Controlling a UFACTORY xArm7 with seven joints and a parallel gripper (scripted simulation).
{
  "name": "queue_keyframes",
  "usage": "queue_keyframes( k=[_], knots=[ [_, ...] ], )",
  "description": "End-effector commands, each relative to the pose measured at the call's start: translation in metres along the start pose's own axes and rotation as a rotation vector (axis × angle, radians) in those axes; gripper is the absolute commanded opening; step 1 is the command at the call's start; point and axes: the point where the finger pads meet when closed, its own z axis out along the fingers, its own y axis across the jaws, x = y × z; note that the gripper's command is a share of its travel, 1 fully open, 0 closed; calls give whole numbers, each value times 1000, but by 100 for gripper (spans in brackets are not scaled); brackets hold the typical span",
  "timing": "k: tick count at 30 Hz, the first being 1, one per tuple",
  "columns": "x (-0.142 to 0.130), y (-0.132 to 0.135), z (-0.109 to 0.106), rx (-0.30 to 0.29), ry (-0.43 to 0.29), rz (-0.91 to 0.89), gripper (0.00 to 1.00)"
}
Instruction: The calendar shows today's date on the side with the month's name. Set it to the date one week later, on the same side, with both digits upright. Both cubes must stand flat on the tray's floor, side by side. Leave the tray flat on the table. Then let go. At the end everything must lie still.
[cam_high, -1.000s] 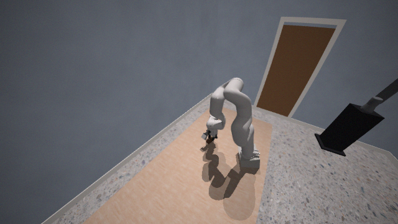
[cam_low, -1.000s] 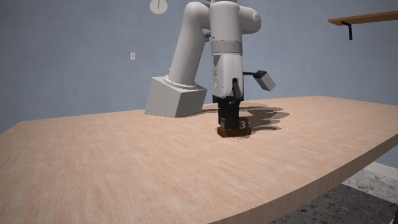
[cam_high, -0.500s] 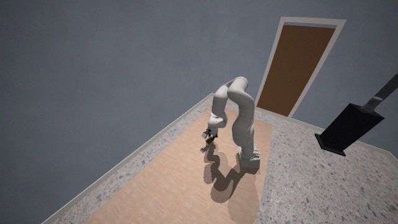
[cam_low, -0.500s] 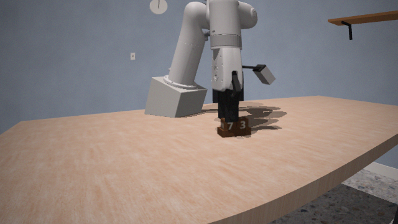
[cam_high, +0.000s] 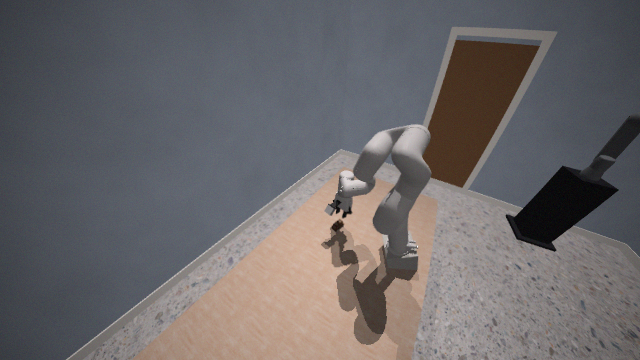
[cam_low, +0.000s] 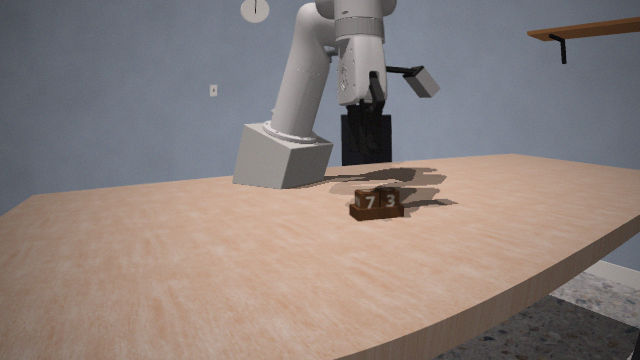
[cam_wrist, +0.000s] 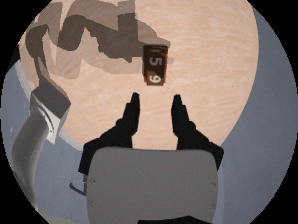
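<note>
A: Subject, the calendar (cam_high: 337, 225) (cam_low: 377, 214) (cam_wrist: 155, 71). Position?
B: On the table (cam_high: 250, 280) (cam_low: 200, 250) (cam_wrist: 215, 65), in from its edges. In the exterior view it lies between the far edge and the curved near edge. Two cubes stand side by side in the tray (cam_low: 377, 215), which looks flat; its walls presumably keep them in line.
A: Readings?
B: Exterior side: 7 and 3, upright. Wrist view: 5 and 9, turned sideways. 73 is no date, so I judge that side to be the back. Month's name not legible; target date cannot be confirmed.
A: Pincer (cam_high: 341, 213) (cam_low: 370, 150) (cam_wrist: 156, 101)?
B: Released, fingers part-way apart, nothing between them. It hangs above the calendar, well apart from it, which leaves the cubes resting on their own.
A: And outward?
B: The arm (cam_high: 412, 170) (cam_low: 300, 75) reaches over from its base (cam_high: 402, 261) (cam_low: 260, 160), set by the table's far edge in the exterior view.
A: Next?
B: Check the month side. If wrong, turn or swap a cube; a skewed grip could tip the tray. If right, stay clear.

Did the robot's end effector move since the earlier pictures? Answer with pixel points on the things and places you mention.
Yes. The end effector (cam_high: 344, 212) (cam_low: 367, 147) (cam_wrist: 156, 101) went up, away from the little brown tray (cam_low: 377, 213) on the table.
</note>
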Motion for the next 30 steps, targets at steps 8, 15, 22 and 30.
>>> queue_keyframes(
  k=[8,15,22,30],
  knots=[
    [3,1,-16,20,-6,2,100],
    [3,1,-16,20,-6,2,100],
    [3,1,-16,20,-6,2,100],
    [3,1,-20,20,-5,2,100]
  ],
)
